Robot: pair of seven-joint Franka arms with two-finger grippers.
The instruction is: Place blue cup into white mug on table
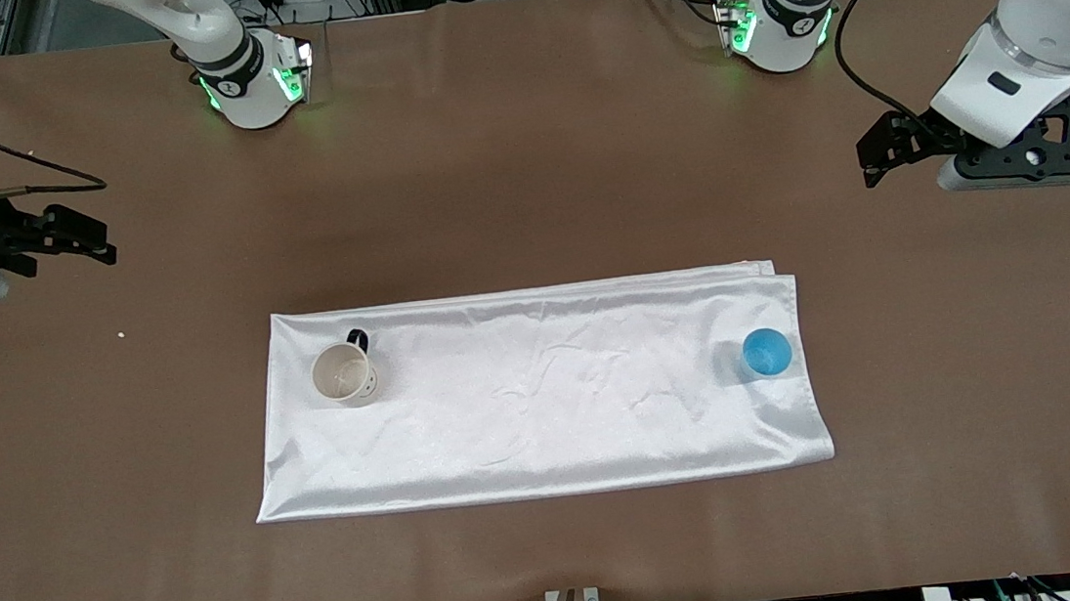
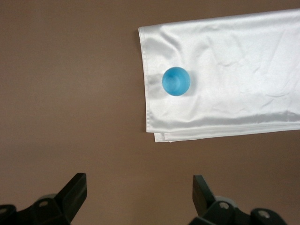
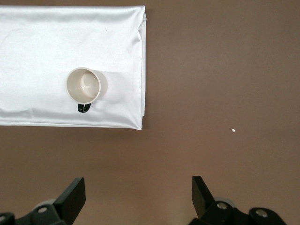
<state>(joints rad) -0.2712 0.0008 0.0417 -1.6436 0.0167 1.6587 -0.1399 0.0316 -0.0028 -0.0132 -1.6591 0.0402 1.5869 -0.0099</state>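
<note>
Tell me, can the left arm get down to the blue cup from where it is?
Probably yes. The blue cup stands upright and alone at the left arm's end of the white cloth. The left tool hangs open over bare table, nothing between them. The white mug sits well away.

A robotics lab: two white robot arms [image 1: 243, 68] with glowing green rings are bolted along a large brown-covered table [image 1: 523, 174], with cables [image 1: 872, 32] and racks of equipment at its edge.

High front view faces the arms; wrist views share its white cloth [image 1: 544, 393].
</note>
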